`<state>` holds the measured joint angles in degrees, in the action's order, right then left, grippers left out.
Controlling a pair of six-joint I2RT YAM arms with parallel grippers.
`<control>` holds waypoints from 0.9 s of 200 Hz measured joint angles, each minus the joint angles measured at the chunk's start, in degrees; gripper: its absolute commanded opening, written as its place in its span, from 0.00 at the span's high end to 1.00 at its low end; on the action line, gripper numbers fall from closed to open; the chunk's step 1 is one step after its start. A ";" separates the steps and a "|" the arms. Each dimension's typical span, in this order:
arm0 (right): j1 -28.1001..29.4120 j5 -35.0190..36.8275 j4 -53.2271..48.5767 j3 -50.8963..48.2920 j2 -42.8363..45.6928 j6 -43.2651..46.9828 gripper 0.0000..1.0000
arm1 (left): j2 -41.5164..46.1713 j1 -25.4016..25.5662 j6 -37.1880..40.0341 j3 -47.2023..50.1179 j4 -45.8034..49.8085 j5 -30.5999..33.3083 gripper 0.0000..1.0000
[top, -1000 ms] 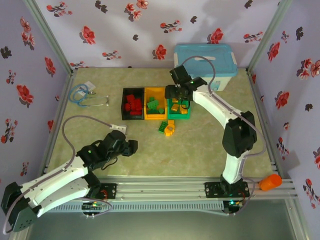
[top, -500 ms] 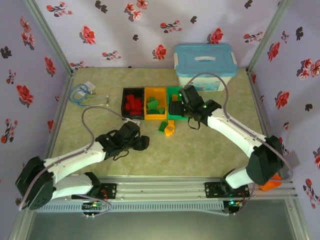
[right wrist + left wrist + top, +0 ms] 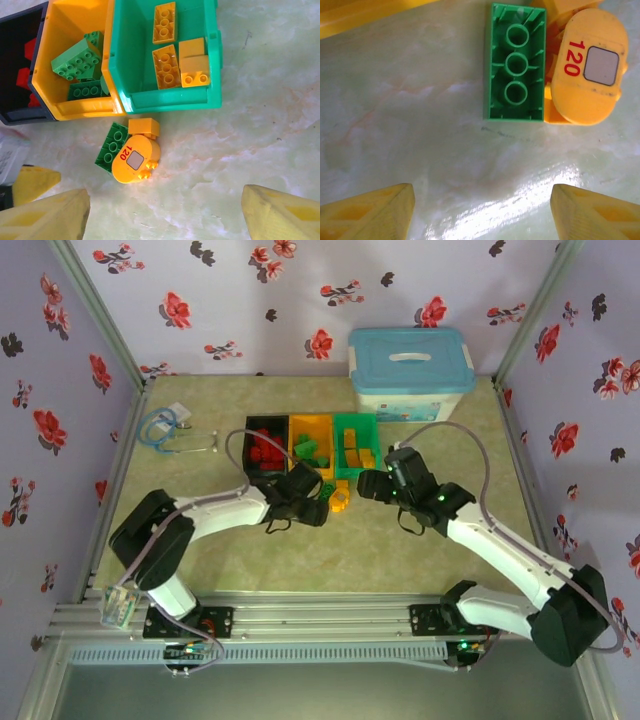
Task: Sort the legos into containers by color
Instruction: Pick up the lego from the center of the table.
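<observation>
In the left wrist view the bottom edge crops both fingers (image 3: 375, 212) of the left tool (image 3: 482, 205), at 7 and 5 o'clock, and the orange-yellow bin (image 3: 365, 12) is a mere strip at 11. At 12 a yellow brick (image 3: 557, 10) is cut by the top edge and partly covered by the round yellow piece (image 3: 590, 65). In the right wrist view the black bin (image 3: 20, 116) runs off at 9 o'clock, its red legos (image 3: 22, 77) largely shadowed; the green bin (image 3: 165, 101) is cropped at 12.

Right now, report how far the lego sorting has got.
Done: red bricks lie in the black bin, green bricks in the orange-yellow bin, yellow bricks in the green bin. In hand: nothing; the left gripper is open, pointed at a loose green brick; the right gripper is open. Left: that brick and two yellow pieces beside it.
</observation>
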<state>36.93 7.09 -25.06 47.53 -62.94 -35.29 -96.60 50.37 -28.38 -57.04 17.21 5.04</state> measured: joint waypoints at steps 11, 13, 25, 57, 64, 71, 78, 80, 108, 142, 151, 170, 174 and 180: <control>-0.02 0.20 -0.04 -0.98 0.94 -0.35 0.20 | -2.14 0.00 0.79 -1.79 0.55 -0.02 0.28; -0.02 0.22 -0.02 -1.18 1.14 -0.37 0.20 | -2.54 0.00 0.94 -2.23 0.66 -0.04 0.28; -0.02 0.39 -0.02 -2.08 2.10 -0.74 0.20 | -4.70 0.00 1.90 -4.31 1.31 -0.13 0.28; -0.17 0.66 0.04 -4.11 4.48 -1.29 0.20 | -8.94 -0.02 3.98 -9.31 2.49 -0.15 0.28; -0.17 0.66 0.07 -4.44 4.90 -1.36 0.20 | -9.75 -0.20 4.44 -10.25 2.73 -0.17 0.29; -0.17 0.66 0.02 -4.70 5.29 -1.38 0.20 | -10.45 -0.31 4.76 -11.02 2.91 -0.17 0.29; -0.17 0.66 0.04 -4.92 5.68 -1.40 0.20 | -11.26 -0.50 5.07 -11.76 3.06 -0.15 0.30; -0.17 0.66 0.04 -4.96 5.81 -1.40 0.20 | -11.47 -0.52 5.16 -11.93 3.13 -0.17 0.30; -0.28 0.83 0.04 -5.86 7.56 -1.81 0.20 | -13.99 -1.36 6.36 -13.68 3.93 -0.15 0.35; -0.28 0.92 0.22 -7.61 9.07 -2.84 0.21 | -15.19 -1.86 7.52 -15.13 4.85 0.02 0.55; -0.28 0.98 0.35 -8.09 9.16 -2.99 0.21 | -15.21 -1.90 7.56 -15.17 4.85 0.02 0.61; -0.28 1.03 0.61 -9.11 9.16 -3.80 0.21 | -15.21 -1.90 7.76 -15.17 4.81 0.02 0.70; -0.28 1.01 0.68 -9.29 9.16 -3.96 0.21 | -15.19 -1.90 8.07 -15.17 4.74 0.02 0.72; -0.28 1.01 0.85 -9.55 9.16 -4.17 0.21 | -15.19 -1.90 8.11 -15.17 4.66 0.04 0.73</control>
<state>36.64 8.10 -24.21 37.98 -53.78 -39.46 -111.79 48.47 -20.27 -72.20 21.87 5.08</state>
